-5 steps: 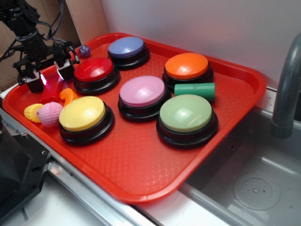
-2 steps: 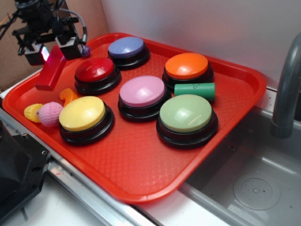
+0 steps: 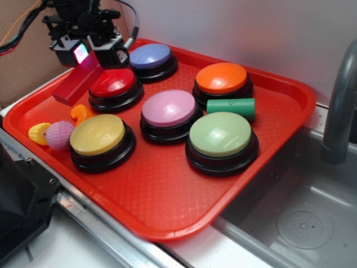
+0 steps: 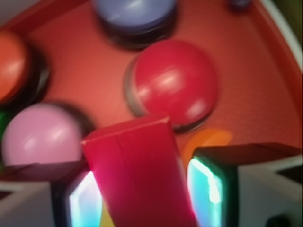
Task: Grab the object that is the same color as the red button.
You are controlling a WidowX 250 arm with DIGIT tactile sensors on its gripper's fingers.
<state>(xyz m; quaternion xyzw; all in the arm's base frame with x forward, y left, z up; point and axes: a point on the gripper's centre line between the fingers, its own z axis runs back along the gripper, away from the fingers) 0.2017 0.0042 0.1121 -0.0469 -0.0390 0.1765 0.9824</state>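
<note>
My gripper (image 3: 89,54) is shut on the red block (image 3: 78,84), a plain elongated bar that hangs tilted down-left from the fingers, lifted above the tray's far-left corner. In the wrist view the red block (image 4: 139,175) sits between my two glowing pads (image 4: 206,184). The red button (image 3: 112,84), a glossy dark red dome on a black base, sits just right of and below the block; it also shows in the wrist view (image 4: 173,81).
The red tray (image 3: 167,206) holds purple (image 3: 149,56), orange (image 3: 221,78), pink (image 3: 169,108), green (image 3: 220,134) and yellow (image 3: 97,134) buttons, a green cylinder (image 3: 231,106), an orange curved toy (image 3: 81,113), a pink ball (image 3: 59,135) and a yellow toy (image 3: 39,133). A sink lies right.
My gripper has risen from the tray floor with the red block in it and moved right and toward the back, ending above the red button's left side.
</note>
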